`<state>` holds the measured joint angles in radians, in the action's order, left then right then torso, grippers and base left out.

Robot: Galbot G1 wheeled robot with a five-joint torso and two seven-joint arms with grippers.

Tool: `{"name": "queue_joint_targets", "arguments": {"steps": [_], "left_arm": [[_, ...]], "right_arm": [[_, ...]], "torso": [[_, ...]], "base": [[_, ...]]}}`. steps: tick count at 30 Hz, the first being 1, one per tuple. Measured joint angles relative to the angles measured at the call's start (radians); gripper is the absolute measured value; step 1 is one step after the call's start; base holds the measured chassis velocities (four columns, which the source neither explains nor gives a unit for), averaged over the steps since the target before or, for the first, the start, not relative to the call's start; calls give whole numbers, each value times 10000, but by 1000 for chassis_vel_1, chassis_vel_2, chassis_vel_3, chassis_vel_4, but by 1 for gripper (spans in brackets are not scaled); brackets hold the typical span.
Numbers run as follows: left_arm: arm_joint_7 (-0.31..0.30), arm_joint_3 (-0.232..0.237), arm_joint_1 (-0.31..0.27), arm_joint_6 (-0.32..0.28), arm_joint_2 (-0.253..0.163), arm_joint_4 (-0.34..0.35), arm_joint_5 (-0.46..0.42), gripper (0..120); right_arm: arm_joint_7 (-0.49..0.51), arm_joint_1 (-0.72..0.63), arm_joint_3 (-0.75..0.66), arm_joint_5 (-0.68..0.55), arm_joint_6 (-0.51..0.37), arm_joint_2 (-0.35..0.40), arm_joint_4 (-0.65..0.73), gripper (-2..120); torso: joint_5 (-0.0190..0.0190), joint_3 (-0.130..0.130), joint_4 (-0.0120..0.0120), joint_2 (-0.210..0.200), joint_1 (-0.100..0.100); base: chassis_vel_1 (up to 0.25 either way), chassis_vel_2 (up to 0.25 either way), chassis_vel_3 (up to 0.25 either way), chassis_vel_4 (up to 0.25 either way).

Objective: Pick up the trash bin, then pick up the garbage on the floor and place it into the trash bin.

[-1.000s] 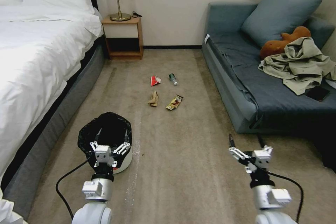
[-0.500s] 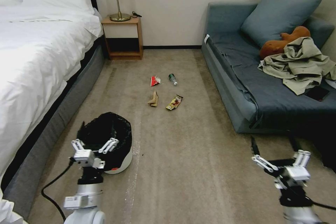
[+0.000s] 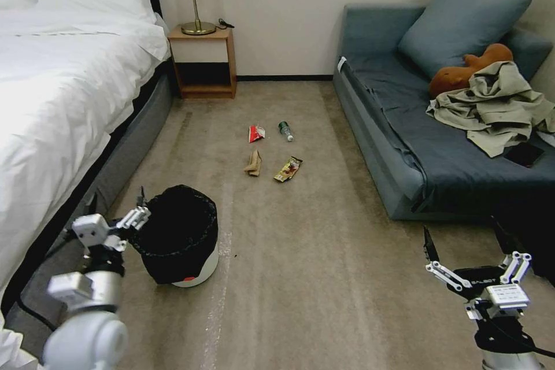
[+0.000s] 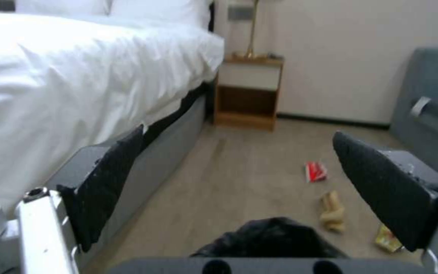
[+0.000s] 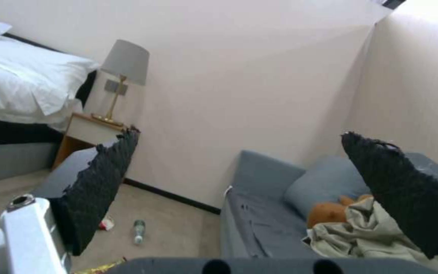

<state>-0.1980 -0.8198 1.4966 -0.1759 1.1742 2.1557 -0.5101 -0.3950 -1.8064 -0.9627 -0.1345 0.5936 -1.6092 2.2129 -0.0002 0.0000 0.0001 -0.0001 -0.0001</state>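
Carpeted beige bedroom floor (image 3: pixel 324 277) between bed and sofa. Small round white trash bin (image 3: pixel 178 234), black bag draped over its rim, upright; my left gripper (image 3: pixel 113 222), jaws apart, sits just beside its rim, likely lining up a grasp. Right gripper (image 3: pixel 477 266) idles spread, well apart. Four litter pieces (image 3: pixel 272 153) lie beyond

Left gripper (image 3: pixel 115 206), fingers (image 3: pixel 140 196) spread, just beside the trash bin (image 3: pixel 179 234) on the carpet (image 3: pixel 300 277).

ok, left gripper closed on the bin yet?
No. In the head view the left gripper is open beside the trash bin, on its bed side, with nothing between its fingers.
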Motion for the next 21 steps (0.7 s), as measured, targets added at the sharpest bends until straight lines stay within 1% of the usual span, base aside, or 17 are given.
{"name": "queue_joint_targets", "arguments": {"steps": [1, 2, 3, 4, 5, 6, 7, 8, 9, 10, 12, 13, 15, 16, 18, 19, 21], "left_arm": [[0, 0, 0, 0, 0, 0, 0, 100], [-49, -62, -138, -372, -266, -40, -268, 100], [-151, -73, -435, -949, -763, -291, -717, 100], [-151, -73, -435, -949, -763, -291, -717, 100], [-244, -22, -718, -1375, -1106, -559, -1051, 100], [-327, 32, -865, -1656, -1298, -677, -1306, 100], [-327, 32, -865, -1656, -1298, -677, -1306, 100], [-649, 161, -1110, -2243, -1662, -837, -2073, 100], [-1087, 353, -1363, -3179, -2169, -988, -3253, 100], [-1087, 353, -1363, -3179, -2169, -988, -3253, 100], [-1867, 779, -2101, -4710, -3461, -1595, -5819, 100], [-1867, 779, -2101, -4710, -3461, -1595, -5819, 100], [-2614, 1384, -3045, -5320, -4490, -2430, -7495, 100], [-2614, 1384, -3045, -5320, -4490, -2430, -7495, 100], [-3207, 2059, -4094, -5639, -5143, -3393, -8514, 100], [-3207, 2059, -4094, -5639, -5143, -3393, -8514, 100], [-3603, 2730, -5003, -5740, -5769, -4285, -9400, 100]], "right_arm": [[0, 0, 0, 0, 0, 0, 0, 100], [-4, -9, 6, 7, -8, 1, 9, 100], [-5, -18, 31, 18, -17, 2, 17, 100], [-5, -18, 31, 18, -17, 2, 17, 100], [-8, -30, 101, 43, -22, 2, 28, 100], [-8, -30, 123, 48, -23, 3, 35, 100], [-8, -30, 123, 48, -23, 3, 35, 100], [-8, -32, 144, 54, -26, 4, 38, 100], [-8, -49, 162, 55, -46, 5, 73, 100], [-8, -49, 162, 55, -46, 5, 73, 100], [4, -91, 188, 24, -88, 7, 152, 100], [4, -91, 188, 24, -88, 7, 152, 100], [5, -118, 229, 0, -94, 8, 152, 100], [5, -118, 229, 0, -94, 8, 152, 100], [6, -135, 252, -5, -93, 10, 93, 100], [6, -135, 252, -5, -93, 10, 93, 100], [6, -125, 276, 4, -96, 10, 5, 100]], "torso": [[0, 0, 0, 0, 0], [1, 0, 0, 0, 0], [0, 0, -1, 0, 1], [0, 0, -1, 0, 1], [-1, 0, -1, 0, 0], [-2, 1, -2, 0, 1], [-2, 1, -2, 0, 1], [-2, 0, -2, 0, 1], [-1, 1, 0, 0, 1], [-1, 1, 0, 0, 1], [-2, 1, 0, 0, 1], [-2, 1, 0, 0, 1], [1, 1, -3, 0, 1], [1, 1, -3, 0, 1], [-1, 1, -3, 0, 1], [-1, 1, -3, 0, 1], [-3, 1, -4, 0, 2]], "base": [[0, 0, 0, 0], [0, 0, 0, 0], [0, 0, 0, 0], [0, 0, 0, 0], [0, 0, 0, 0], [0, 0, 0, 0], [0, 0, 0, 0], [0, 0, 0, 0], [0, 0, 0, 0], [0, 0, 0, 0], [0, 0, 0, 0], [0, 0, 0, 0], [0, 0, 0, 0], [0, 0, 0, 0], [0, 0, 0, 0], [0, 0, 0, 0], [0, 0, 0, 0]]}}
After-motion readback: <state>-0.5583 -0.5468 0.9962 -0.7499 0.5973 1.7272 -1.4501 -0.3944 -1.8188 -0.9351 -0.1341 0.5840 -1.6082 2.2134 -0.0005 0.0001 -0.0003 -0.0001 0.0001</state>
